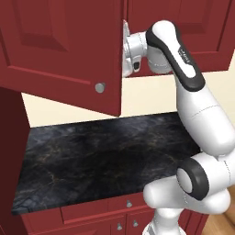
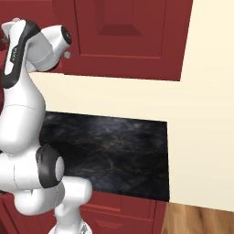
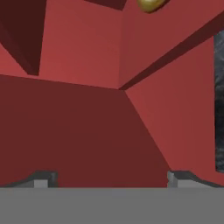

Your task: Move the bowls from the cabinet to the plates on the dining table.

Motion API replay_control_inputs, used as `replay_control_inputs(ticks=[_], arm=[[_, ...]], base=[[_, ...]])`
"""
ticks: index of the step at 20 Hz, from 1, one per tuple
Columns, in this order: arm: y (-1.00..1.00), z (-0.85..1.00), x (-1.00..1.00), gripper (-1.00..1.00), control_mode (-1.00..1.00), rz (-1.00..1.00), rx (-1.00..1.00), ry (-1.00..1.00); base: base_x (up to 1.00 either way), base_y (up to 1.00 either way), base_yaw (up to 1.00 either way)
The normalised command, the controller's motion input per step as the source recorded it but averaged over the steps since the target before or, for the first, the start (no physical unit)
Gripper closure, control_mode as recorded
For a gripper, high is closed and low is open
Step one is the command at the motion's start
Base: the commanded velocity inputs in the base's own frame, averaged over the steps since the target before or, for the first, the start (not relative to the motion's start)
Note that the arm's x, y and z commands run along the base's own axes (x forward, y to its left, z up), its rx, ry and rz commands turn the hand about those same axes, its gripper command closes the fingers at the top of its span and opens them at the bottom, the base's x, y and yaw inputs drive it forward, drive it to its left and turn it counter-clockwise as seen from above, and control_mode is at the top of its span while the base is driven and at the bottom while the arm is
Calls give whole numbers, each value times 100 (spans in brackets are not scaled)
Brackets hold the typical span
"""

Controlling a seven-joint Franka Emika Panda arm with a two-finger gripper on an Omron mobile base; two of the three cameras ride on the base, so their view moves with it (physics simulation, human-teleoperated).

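Red cabinet [image 3: 78,131] walls all around. Jaws [image 3: 111,179] wide open, holding nothing, reaching inside. 1 gold-tan bowl [image 3: 150,4] far ahead, up past the jaws, edge just peeking.

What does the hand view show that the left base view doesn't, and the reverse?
Hand view alone: the cabinet's red inside with its shelf, a tan-gold bowl at the top edge, and the open hand. Left base view alone: the open cabinet door with its knob, the arm, lower drawers. Both: black marble counter.
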Motion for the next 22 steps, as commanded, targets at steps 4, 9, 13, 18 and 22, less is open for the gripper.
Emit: replay_control_inputs(ticks=[4, 9, 13, 18, 22], arm=[[60, 0, 1, -100, -100, 3, 0, 1], [76, 0, -37, -100, -100, 9, 0, 1], [86, 0, -56, -100, -100, 13, 0, 0], [90, 0, -46, -100, -100, 16, 0, 0], [76, 0, -17, -100, -100, 13, 0, 0]], base=[[0, 0, 0], [0, 0, 0], [0, 0, 0], [0, 0, 0], [0, 0, 0]])
